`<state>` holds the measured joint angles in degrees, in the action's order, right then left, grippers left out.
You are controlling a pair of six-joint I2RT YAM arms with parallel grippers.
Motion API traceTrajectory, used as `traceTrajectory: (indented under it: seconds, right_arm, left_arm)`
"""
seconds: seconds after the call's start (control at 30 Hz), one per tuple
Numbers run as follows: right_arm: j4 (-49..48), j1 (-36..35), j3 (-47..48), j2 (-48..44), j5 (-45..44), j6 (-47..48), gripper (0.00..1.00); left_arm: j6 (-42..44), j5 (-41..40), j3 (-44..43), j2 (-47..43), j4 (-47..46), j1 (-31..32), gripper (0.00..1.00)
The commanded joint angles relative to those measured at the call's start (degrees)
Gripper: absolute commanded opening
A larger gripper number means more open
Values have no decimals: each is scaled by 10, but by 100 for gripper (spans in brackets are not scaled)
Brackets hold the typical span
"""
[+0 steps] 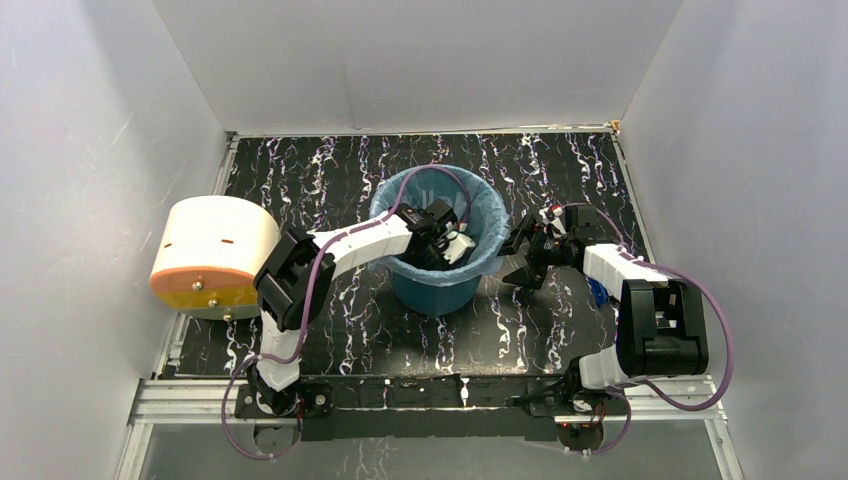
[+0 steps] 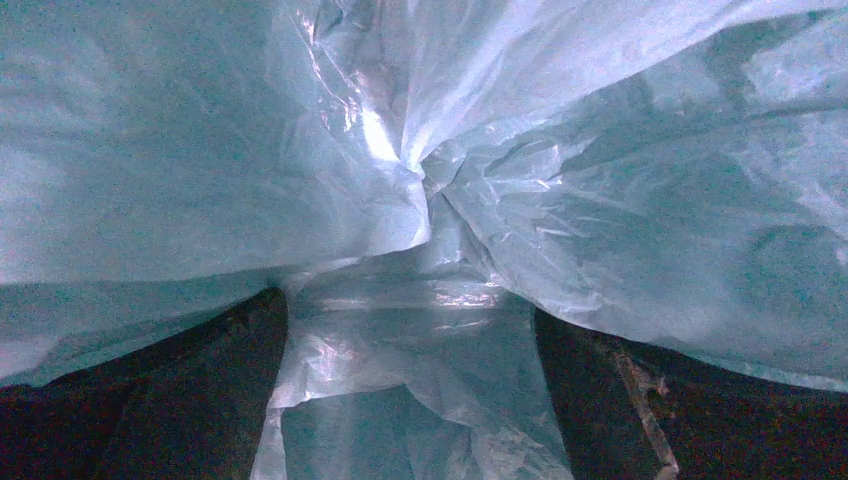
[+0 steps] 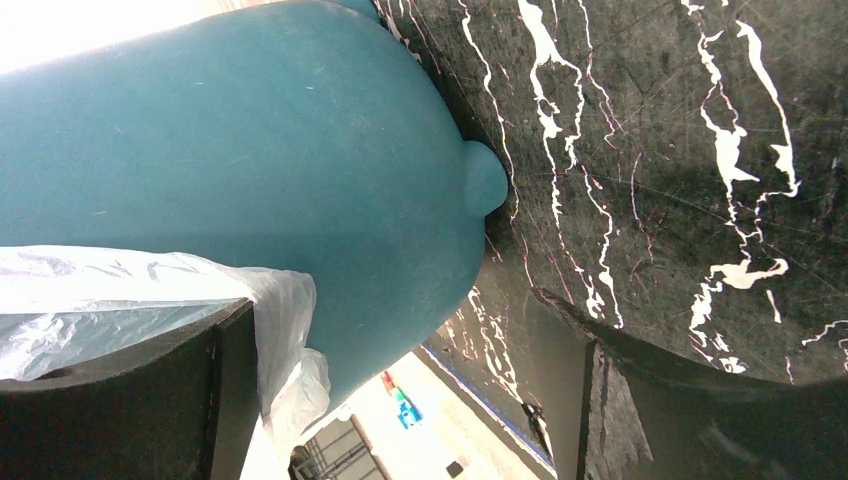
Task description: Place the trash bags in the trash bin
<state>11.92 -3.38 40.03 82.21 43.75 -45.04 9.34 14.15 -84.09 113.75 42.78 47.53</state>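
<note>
The teal trash bin (image 1: pixel 432 288) stands upright mid-table. The light-blue trash bag (image 1: pixel 492 222) lines it, with its edge folded over the rim. My left gripper (image 1: pixel 443 243) reaches down inside the bin. In the left wrist view the crinkled bag (image 2: pixel 600 190) fills the frame, and film lies between the two dark fingers (image 2: pixel 150 410), which stand wide apart. My right gripper (image 1: pixel 521 258) is open just right of the bin. In the right wrist view the bin's wall (image 3: pixel 250 140) is ahead, and the bag's edge (image 3: pixel 280 330) hangs against my left finger (image 3: pixel 120 400).
A small drawer cabinet with a rounded cream top stands at the table's left edge. White walls close in the left, back and right. The black marbled mat (image 1: pixel 540 165) covers the table. A small blue item (image 1: pixel 597 291) sits under my right arm.
</note>
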Motion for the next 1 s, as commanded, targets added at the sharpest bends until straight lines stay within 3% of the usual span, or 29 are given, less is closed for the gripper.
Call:
traceTrajectory:
  seconds: [0.0, 0.33, 0.97]
  right_arm:
    - [-15, 0, 1, 2, 20, 5, 99]
    - [-18, 0, 2, 11, 17, 1, 99]
    - [-15, 0, 4, 20, 19, 0, 99]
  left_arm:
    - [-7, 11, -18, -43, 23, 3, 91]
    - [-8, 5, 15, -85, -9, 3, 92]
    - [-4, -9, -7, -139, 7, 3, 92]
